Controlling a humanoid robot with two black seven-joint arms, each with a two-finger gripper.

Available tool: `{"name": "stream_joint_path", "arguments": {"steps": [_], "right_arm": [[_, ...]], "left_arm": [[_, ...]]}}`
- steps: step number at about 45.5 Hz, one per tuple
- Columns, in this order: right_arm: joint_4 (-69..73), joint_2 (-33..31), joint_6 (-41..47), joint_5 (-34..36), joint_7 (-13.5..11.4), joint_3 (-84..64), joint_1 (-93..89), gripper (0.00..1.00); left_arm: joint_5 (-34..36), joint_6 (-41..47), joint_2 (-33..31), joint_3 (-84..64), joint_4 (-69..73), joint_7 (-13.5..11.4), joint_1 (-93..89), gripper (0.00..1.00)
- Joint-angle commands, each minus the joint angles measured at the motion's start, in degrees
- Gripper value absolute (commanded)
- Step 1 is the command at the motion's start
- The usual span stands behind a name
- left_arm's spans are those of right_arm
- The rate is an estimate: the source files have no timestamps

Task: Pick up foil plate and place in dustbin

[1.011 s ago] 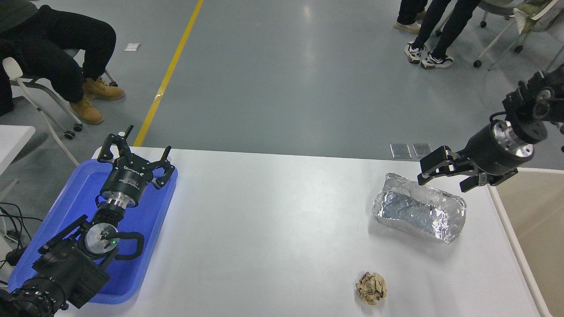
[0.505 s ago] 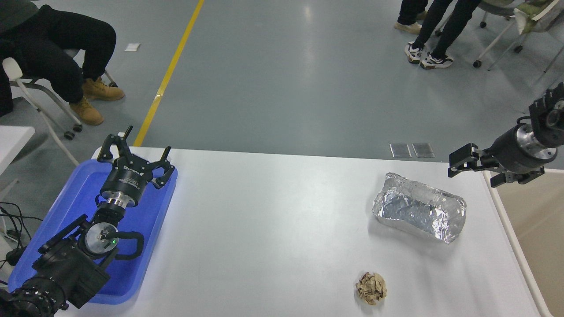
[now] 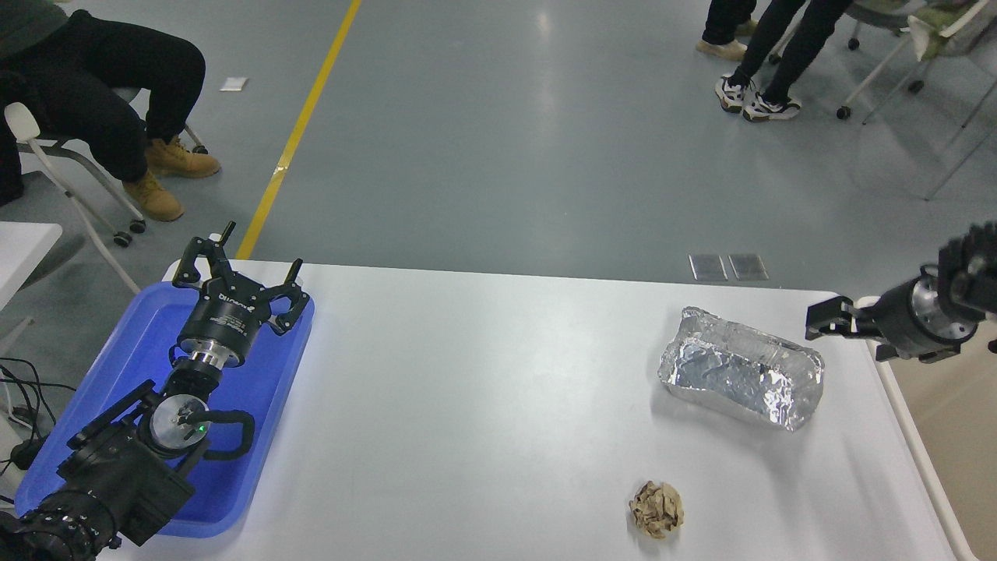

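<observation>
White table, grey floor beyond | foil plate resting at table's right end, long axis running left-far to right-near | my right gripper spread, empty, just right of plate's far-right corner, nearer arm | left gripper spread, parked over blue tray | dustbin at right edge.

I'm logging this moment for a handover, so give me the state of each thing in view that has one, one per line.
foil plate: upright on the table, empty, not held.
right gripper: open, empty, just right of the foil plate, clear of it.
left gripper: open, empty, parked over the blue tray.
paper ball: crumpled, lying on the table near its front edge.
dustbin: open-topped, right of the table.
</observation>
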Motion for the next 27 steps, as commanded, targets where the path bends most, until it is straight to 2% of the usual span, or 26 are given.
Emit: {"name": "stream_joint_path", "arguments": {"steps": [1, 9, 17, 27], "right_arm": [[-4.61, 1.64, -9.27, -0.01, 0.23, 5.89, -9.9, 1.0], [-11.64, 5.24, -9.98, -0.01, 0.32, 8.53, -15.36, 1.0], [-12.62, 5.51, -10.59, -0.01, 0.32, 10.99, -18.08, 1.0], [-12.62, 6.3, -17.26, -0.01, 0.67, 11.17, -19.93, 0.96]], "left_arm": [[0.01, 0.0, 0.0, -0.08, 0.0, -0.03, 0.0, 1.0], [0.01, 0.0, 0.0, -0.08, 0.0, -0.03, 0.0, 1.0], [0.01, 0.0, 0.0, 0.01, 0.0, 0.06, 0.0, 1.0], [0.01, 0.0, 0.0, -0.08, 0.0, -0.03, 0.0, 1.0]]}}
